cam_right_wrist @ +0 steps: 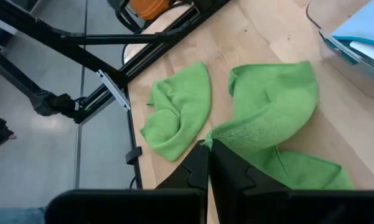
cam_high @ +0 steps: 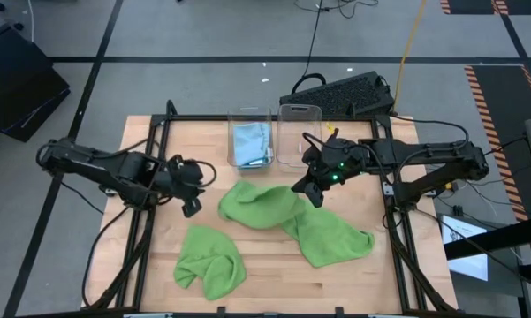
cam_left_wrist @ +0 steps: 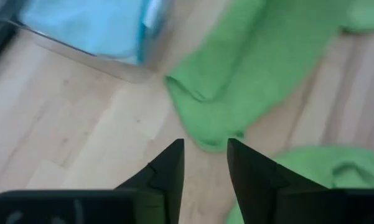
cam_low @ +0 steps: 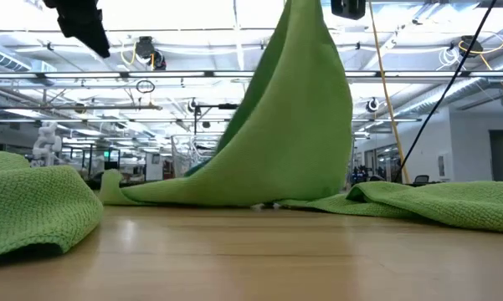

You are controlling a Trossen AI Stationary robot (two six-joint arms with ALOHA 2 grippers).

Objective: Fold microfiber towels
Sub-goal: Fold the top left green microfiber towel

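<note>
My right gripper [cam_high: 311, 193] is shut on a lime green towel [cam_high: 265, 208] near the middle of the table. In the low view the towel [cam_low: 305, 125] rises in a peak toward the gripper. A second lime green towel [cam_high: 210, 261] lies crumpled at the near left, touched by nothing. A light blue towel [cam_high: 252, 141] lies inside a clear bin at the far side. My left gripper [cam_high: 190, 193] is open and empty above the table, left of the held towel; its wrist view shows its fingers [cam_left_wrist: 205, 163] apart over bare wood. My right gripper pinches a bunched part of the lime green towel [cam_right_wrist: 231, 134] between its two shut fingers, coming from above. The towel hangs below the fingers like a tent, and its lower parts [cam_low: 234, 196] lie spread on the table; one layer or several, I cannot tell.
Two clear bins stand at the far middle: the left one [cam_high: 250, 119] holds the blue towel, the right one [cam_high: 299, 132] looks empty. A black keyboard [cam_high: 340, 93] lies beyond the table's far edge. Bare wood shows at the near middle [cam_high: 283, 274].
</note>
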